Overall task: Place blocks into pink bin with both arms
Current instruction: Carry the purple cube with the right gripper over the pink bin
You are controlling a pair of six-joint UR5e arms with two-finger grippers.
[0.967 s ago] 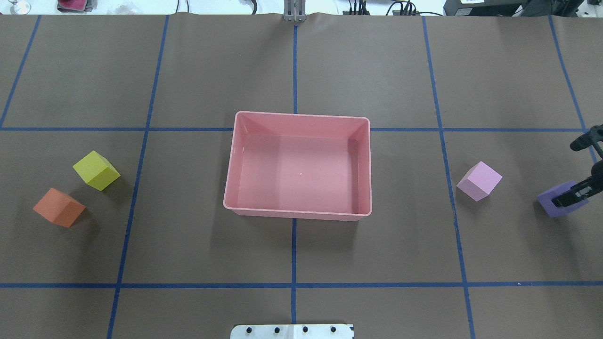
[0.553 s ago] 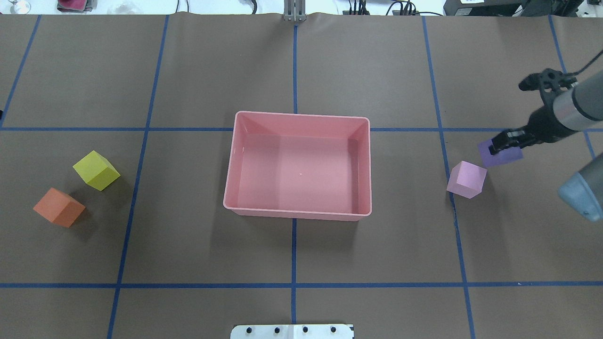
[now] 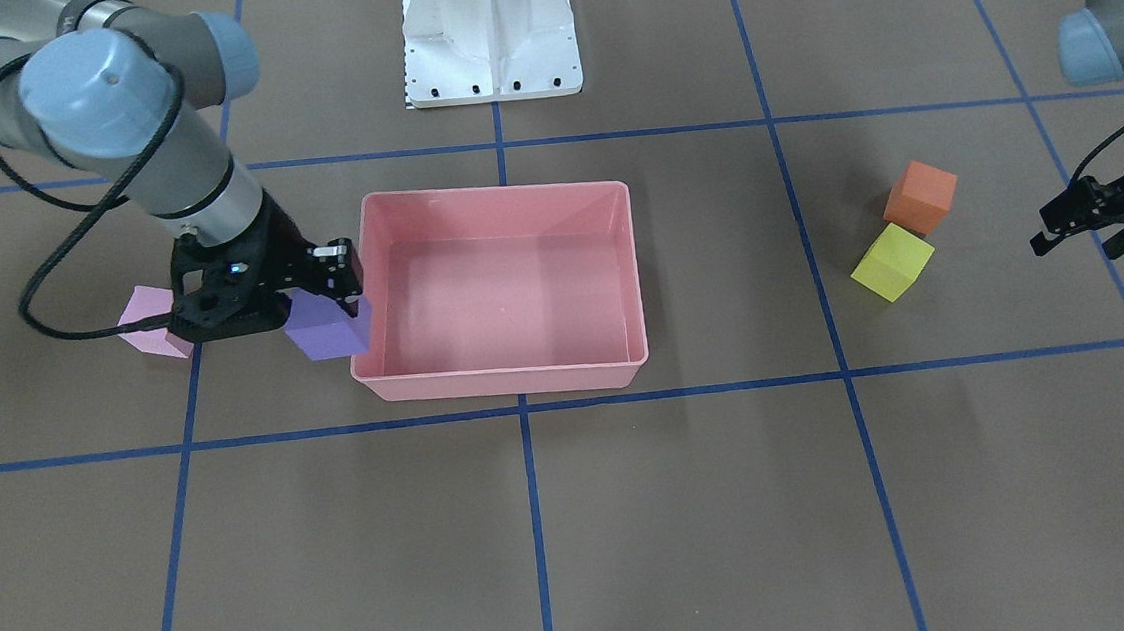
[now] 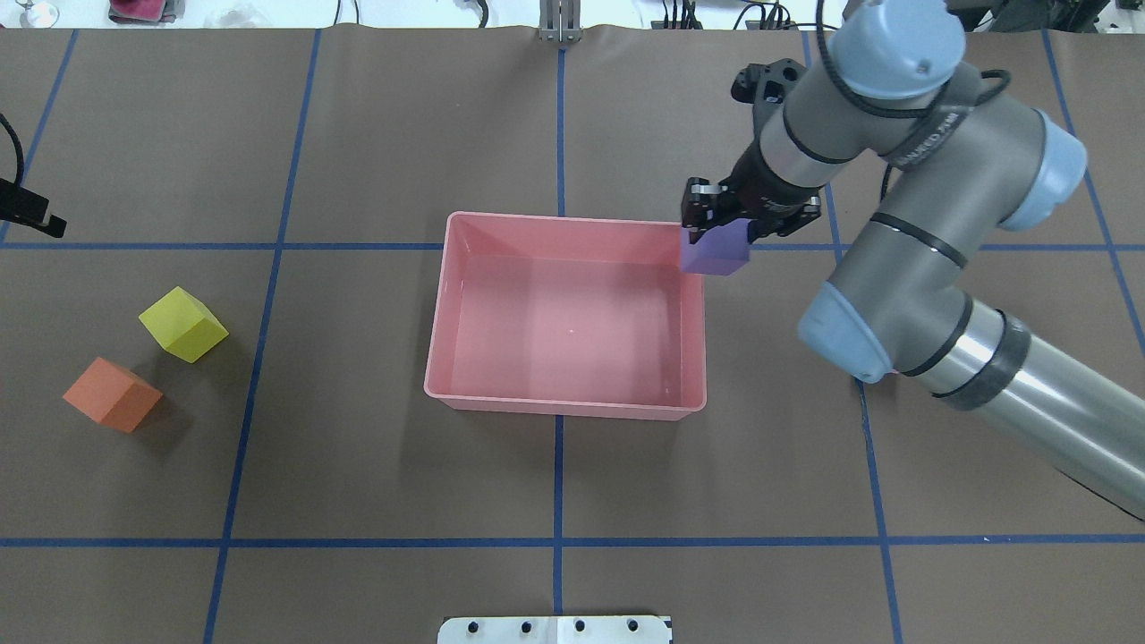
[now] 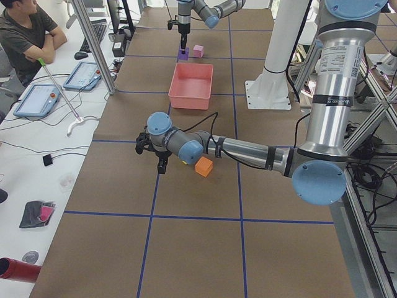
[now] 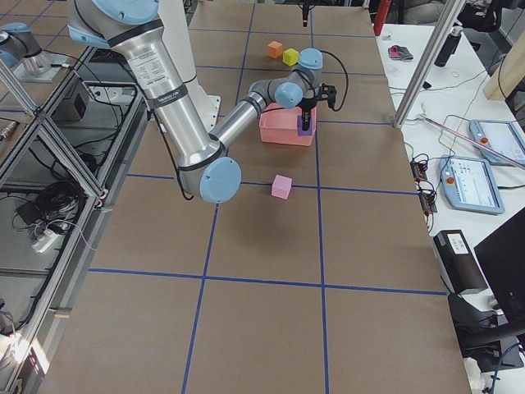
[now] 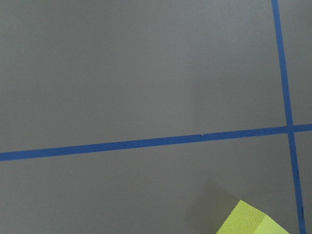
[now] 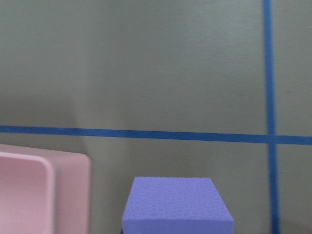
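My right gripper (image 4: 716,224) is shut on the purple block (image 4: 713,251) and holds it at the far right corner of the pink bin (image 4: 564,408), mostly outside the rim. The right wrist view shows the purple block (image 8: 176,204) beside the bin's corner (image 8: 44,185). The light pink block (image 3: 146,323) lies behind my right gripper (image 3: 329,284), on the table; the arm hides it in the overhead view. The yellow block (image 4: 183,324) and the orange block (image 4: 112,394) lie at the left. My left gripper (image 3: 1069,237) is open and empty, beyond them near the table's edge.
The white pedestal base (image 3: 490,35) stands at the near middle edge. Blue tape lines cross the brown table. My right arm's elbow (image 4: 850,331) hangs over the table right of the bin. An operator (image 5: 28,31) sits at the far side.
My right gripper has carried the purple block from the table's right edge to the bin's far right corner. The light pink block shifted slightly left. My left gripper has entered at the overhead view's left edge.
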